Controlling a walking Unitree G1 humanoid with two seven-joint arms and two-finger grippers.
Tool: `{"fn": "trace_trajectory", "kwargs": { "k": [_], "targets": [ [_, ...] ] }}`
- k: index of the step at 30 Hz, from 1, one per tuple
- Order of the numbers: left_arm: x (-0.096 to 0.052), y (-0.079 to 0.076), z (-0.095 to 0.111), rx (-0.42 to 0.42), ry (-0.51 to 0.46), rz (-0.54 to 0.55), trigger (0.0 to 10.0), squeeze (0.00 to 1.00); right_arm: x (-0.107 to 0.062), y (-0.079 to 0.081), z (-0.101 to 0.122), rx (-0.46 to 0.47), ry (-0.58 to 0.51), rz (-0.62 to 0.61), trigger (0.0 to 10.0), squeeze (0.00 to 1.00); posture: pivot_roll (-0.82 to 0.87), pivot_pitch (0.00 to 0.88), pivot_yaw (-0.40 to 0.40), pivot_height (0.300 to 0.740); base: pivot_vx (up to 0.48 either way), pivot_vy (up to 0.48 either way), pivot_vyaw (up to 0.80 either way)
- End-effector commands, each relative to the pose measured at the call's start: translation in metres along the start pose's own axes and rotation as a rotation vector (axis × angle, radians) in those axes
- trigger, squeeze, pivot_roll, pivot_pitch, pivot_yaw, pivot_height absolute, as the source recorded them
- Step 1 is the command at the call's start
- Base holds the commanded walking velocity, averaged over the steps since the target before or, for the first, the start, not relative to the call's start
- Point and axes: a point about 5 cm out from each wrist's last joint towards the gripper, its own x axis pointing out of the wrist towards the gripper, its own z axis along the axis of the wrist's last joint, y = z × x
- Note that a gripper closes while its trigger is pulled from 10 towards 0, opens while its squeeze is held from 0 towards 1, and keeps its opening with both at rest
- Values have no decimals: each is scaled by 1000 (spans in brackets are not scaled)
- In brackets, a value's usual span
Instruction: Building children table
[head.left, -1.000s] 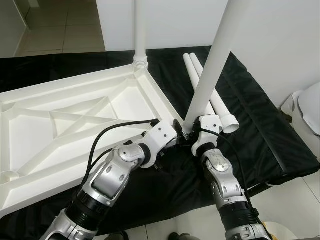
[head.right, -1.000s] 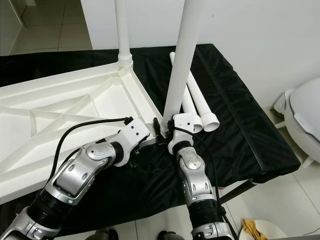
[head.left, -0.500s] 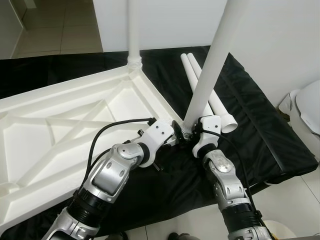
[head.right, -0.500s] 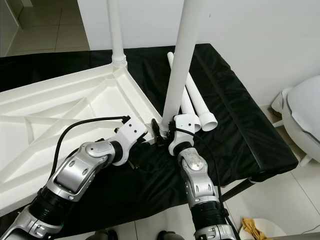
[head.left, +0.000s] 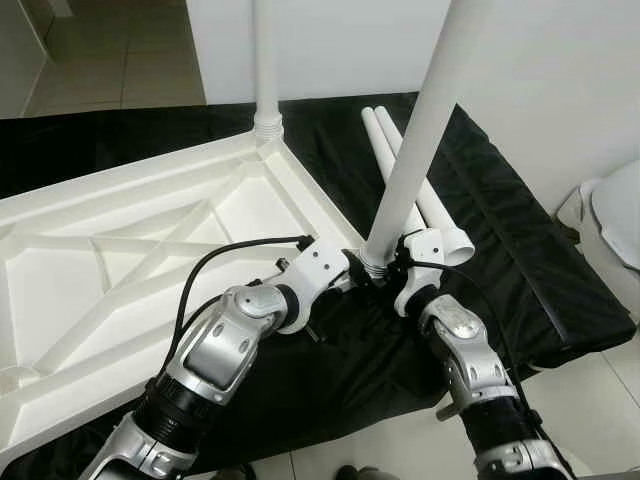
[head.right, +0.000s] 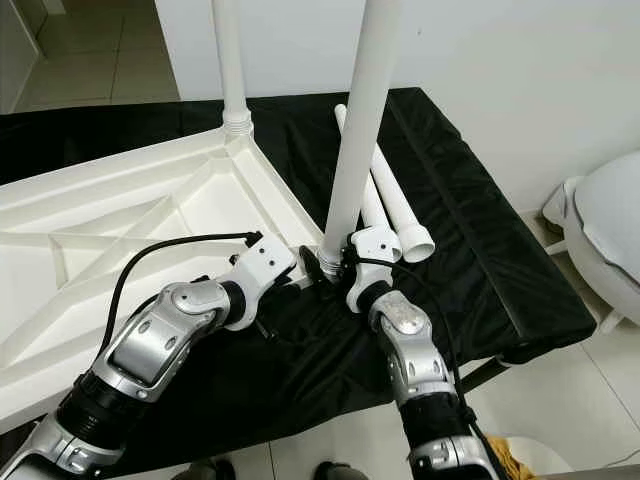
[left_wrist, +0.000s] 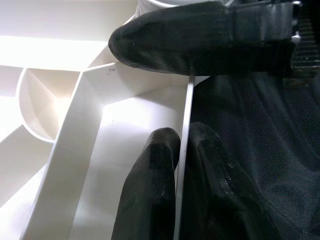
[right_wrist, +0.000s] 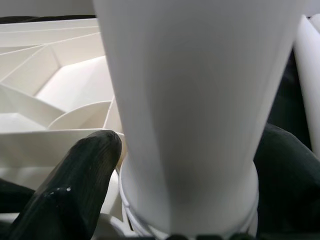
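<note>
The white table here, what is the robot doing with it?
The robot is fitting a leg into the near corner of the upside-down tabletop. The right gripper has its jaws around the leg's base; the left gripper pinches the tabletop's rim. One leg already stands in the far corner, and two spare legs lie on the black cloth.

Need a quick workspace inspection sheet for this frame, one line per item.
Surface: black padded mat.
Job's things: white tabletop upside down; far leg fitted upright; near leg standing at near corner; two spare legs lying on mat.
Clutter: yellow cloth on a white round object on the floor.
Hands: left hand pinches tabletop's edge wall; right hand grips near leg's base.
Cables: black cable looping over left arm.
Surroundings: white wall, tiled floor, white chair on the right.
</note>
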Motion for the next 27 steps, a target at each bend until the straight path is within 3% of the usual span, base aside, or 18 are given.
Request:
{"fn": "trace_trajectory", "kwargs": {
  "k": [1,13,14,15,27],
  "targets": [
    [0,-1,-5,8,24,7,10000,0,-3,-3,-6,11,16,-7,10000,0,-26,124,-16,740,0,0,0],
    [-2,-2,-2,26,13,-5,10000,0,9,-14,-5,18,19,36,10000,0,-15,121,-11,740,0,0,0],
    [-3,-2,-2,27,11,-7,10000,0,10,-14,-6,21,21,36,9373,0,-13,121,-9,740,0,0,0],
    [-3,-2,-2,27,10,-8,10000,0,11,-15,-8,29,26,36,0,0,-11,120,-9,740,0,0,0],
    [-4,-3,-2,34,6,-9,10000,0,5,-11,-16,80,19,18,0,0,-13,121,-12,740,0,0,0]
  ]
}}
